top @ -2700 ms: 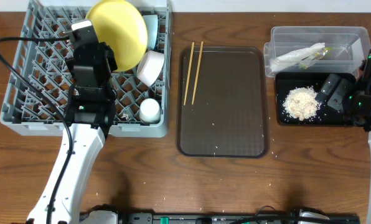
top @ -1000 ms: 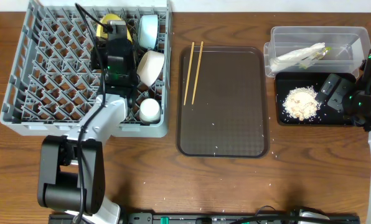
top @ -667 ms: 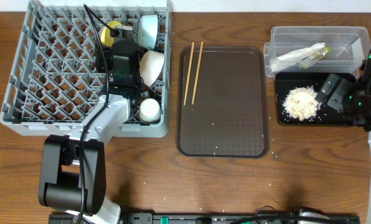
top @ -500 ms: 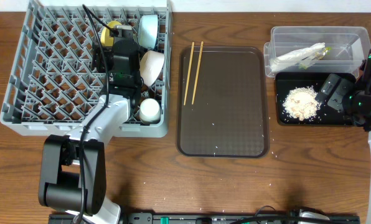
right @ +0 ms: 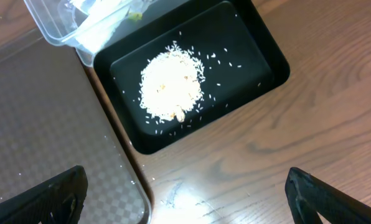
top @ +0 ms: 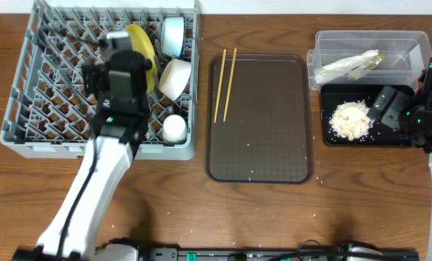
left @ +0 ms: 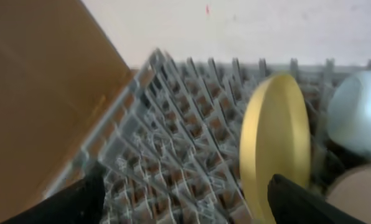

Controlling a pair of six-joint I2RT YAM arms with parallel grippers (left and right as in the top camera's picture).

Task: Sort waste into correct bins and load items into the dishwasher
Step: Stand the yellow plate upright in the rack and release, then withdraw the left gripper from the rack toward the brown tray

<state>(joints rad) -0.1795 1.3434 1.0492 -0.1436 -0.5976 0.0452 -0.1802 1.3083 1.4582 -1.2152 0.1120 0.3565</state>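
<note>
1. A dark brown wooden table carries everything; the left wrist view shows a pale wall behind the rack.
2. One grey dish rack holds one yellow plate, one light blue bowl, one white bowl and one white cup.
3. The plate stands on edge among the pegs, thin rim upward, beside the blue bowl.
4. Two chopsticks lie side by side on the brown tray, near its rack-side edge, with their long axes running from the far edge toward the robot.
5. The clear tub holds the napkin; the black tray holds the crumbs.
6. The left gripper hovers over the rack, fingers spread and empty.
7. The right gripper hangs by the black tray, fingers wide apart and empty.
</note>
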